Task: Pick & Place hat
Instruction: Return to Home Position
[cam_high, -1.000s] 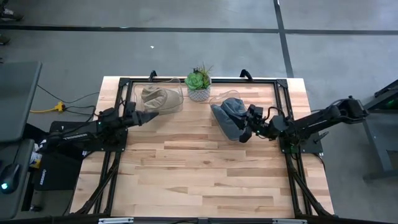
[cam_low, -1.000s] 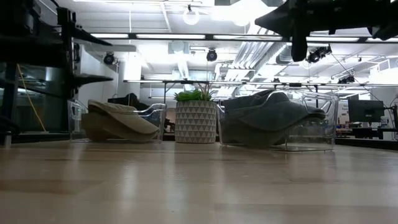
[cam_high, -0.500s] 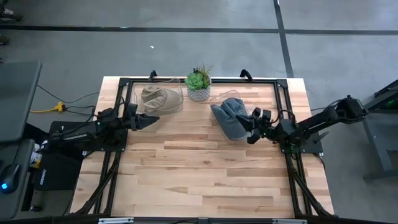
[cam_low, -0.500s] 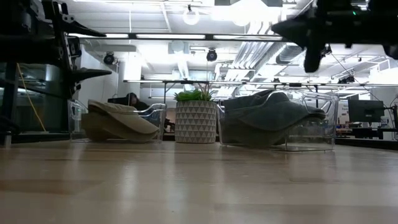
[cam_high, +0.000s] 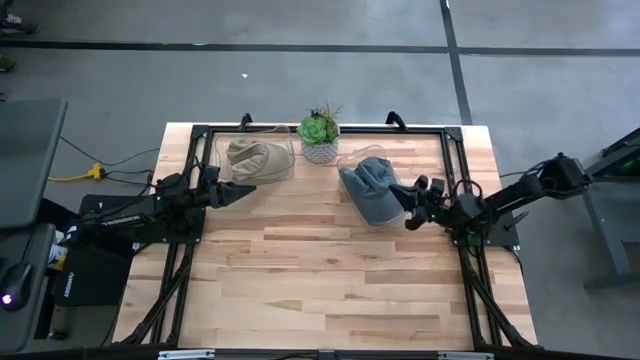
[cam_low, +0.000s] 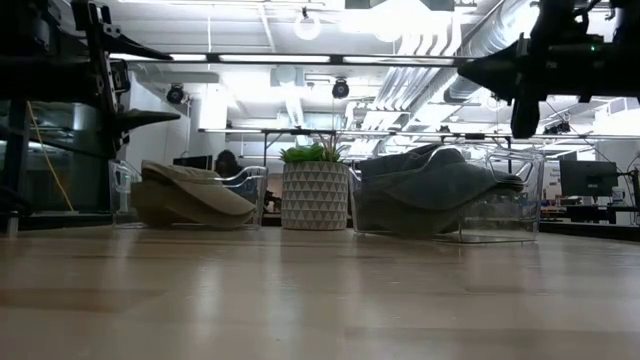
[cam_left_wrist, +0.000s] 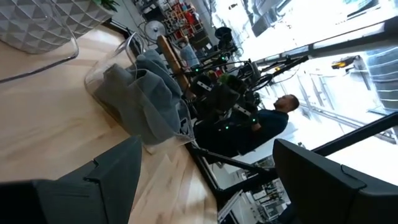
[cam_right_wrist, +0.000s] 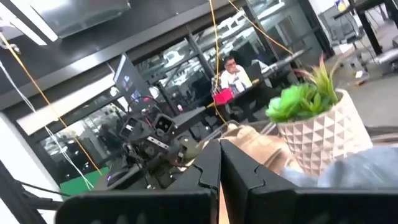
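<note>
A grey-blue hat (cam_high: 368, 190) (cam_low: 430, 190) lies in a clear bin on the far right part of the table. A tan hat (cam_high: 252, 157) (cam_low: 190, 195) lies in a second clear bin at the far left. My right gripper (cam_high: 408, 205) (cam_right_wrist: 219, 146) is shut and hovers above the table just right of the grey hat, pointing at it and touching nothing. My left gripper (cam_high: 243, 189) (cam_left_wrist: 208, 155) is open, raised just in front of the tan hat's bin, and holds nothing.
A potted green plant (cam_high: 319, 135) (cam_low: 314, 190) stands between the two bins at the far edge. A black metal frame (cam_high: 200, 180) runs along the table's sides. Bare wooden tabletop (cam_high: 320, 270) fills the middle and near part. People sit in the room beyond.
My right gripper has drawn back toward the table's right edge, away from the grey hat, staying shut and raised. Both hats have kept their places in the bins.
</note>
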